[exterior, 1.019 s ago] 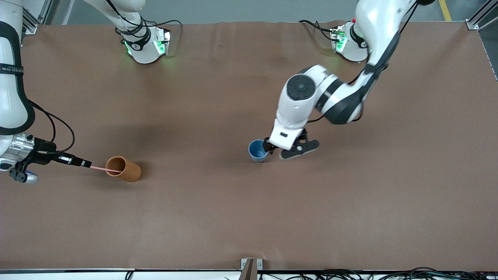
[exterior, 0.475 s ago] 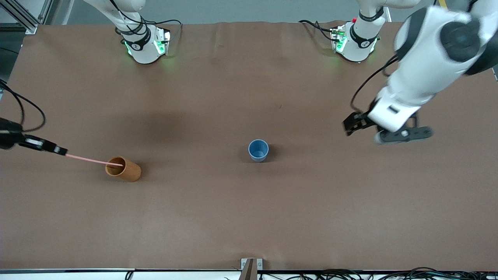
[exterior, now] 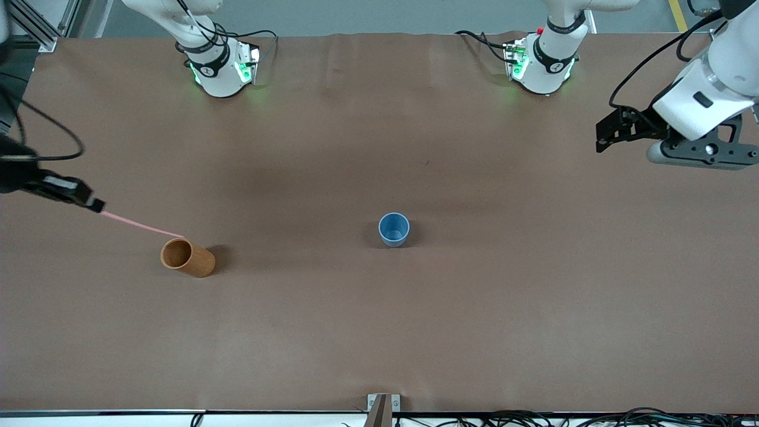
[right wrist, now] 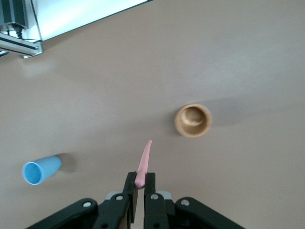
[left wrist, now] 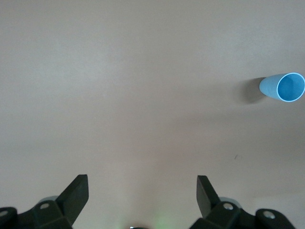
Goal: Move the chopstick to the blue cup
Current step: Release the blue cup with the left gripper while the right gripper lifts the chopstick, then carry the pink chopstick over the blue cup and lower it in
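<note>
Brown-covered table (exterior: 379,332), grey floor (exterior: 367,15), cables (exterior: 533,418) along its near edge

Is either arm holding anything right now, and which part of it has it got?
The right pincer is shut on one end of the thin light-pink chopstick, which is lifted clear of the orange-brown cylindrical cup. The left pincer is open and holds nothing.

A: Right gripper (exterior: 98,205)?
B: Raised over the table's right-arm end — fingers (right wrist: 150,188) pinched together, clamping a stick (exterior: 141,226) by one end.
A: Left gripper (left wrist: 142,195)?
B: Raised over the left-arm end, pointing straight down — fingers (left wrist: 76,193) spread wide, nothing between them.
</note>
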`<state>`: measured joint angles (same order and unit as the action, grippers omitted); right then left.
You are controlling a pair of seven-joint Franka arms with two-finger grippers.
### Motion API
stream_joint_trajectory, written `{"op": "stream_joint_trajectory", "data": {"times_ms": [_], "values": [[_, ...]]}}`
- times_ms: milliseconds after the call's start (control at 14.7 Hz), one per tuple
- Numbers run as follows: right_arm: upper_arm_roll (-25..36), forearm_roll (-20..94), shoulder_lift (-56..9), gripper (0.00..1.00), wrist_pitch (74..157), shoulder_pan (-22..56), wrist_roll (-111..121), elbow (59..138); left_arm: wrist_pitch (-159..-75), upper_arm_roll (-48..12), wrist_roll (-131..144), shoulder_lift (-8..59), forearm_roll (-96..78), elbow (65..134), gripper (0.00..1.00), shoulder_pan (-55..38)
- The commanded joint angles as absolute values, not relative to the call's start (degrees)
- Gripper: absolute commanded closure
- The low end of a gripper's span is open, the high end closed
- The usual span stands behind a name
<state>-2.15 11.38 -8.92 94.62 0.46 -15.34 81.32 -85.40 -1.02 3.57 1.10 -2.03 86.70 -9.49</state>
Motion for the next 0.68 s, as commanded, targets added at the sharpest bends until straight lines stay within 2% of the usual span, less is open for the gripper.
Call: {"op": "stream_joint_trajectory", "data": {"times_ms": [0,136,340,611], "values": [[-1.8,7.7,-8.5,0.97,94.8,9.1,-24.7,79.4,-85.0,-0.5,1.7,1.0,-2.1,86.2,0.00,-9.1],[-1.9,3.3,-9.0,0.97,95.6,16.4,-32.3,78.1,-85.0,-0.5,0.6,0.9,-2.1,86.4,0.00,-8.4],[-1.8,1.9,-11.1,0.98,101.4,27.1,-47.0,77.8,-85.2,-0.6,-0.1,1.1,-2.1,86.3,0.00,-7.6],[-1.8,1.7,-15.5,0.99,104.9,35.6,-57.2,77.8,-85.2,-1.0,0.7,1.4,-2.1,86.2,0.00,-7.8]]}}
